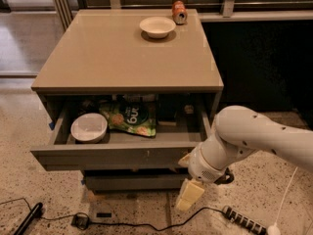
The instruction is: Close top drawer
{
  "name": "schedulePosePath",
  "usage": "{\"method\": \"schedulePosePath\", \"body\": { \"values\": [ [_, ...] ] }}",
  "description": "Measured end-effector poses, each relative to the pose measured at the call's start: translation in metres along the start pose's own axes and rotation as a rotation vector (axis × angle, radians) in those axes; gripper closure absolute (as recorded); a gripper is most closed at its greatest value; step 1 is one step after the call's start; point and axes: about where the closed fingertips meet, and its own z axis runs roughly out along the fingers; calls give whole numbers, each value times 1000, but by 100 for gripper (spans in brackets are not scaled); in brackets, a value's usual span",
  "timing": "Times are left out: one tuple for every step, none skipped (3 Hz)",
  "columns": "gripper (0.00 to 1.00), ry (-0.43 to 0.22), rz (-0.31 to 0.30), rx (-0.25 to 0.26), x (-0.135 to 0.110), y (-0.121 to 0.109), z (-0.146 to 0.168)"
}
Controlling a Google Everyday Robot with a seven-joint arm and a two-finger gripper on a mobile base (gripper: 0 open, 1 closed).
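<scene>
Top drawer (117,156) stands partly pulled out. My gripper (190,196) hangs just below the drawer's right front corner, pointing floorward; it is mostly open. Inside the drawer: white bowl (89,127) at left, green snack bag (129,119) mid. Power strip (243,220) lies on the floor, right of the drawer.

One high view, facing the cabinet (122,58) head-on.
You look from above and in front, tilted down across its top and into the top drawer (117,156), fairly near; the gripper (190,196) hangs at lower right, below the drawer front, over the floor (29,131).
</scene>
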Motion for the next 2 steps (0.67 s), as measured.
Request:
{"method": "schedulePosePath", "body": {
  "values": [
    [50,0,0,0,0,0,0],
    [73,0,0,0,0,0,0]
  ]
}}
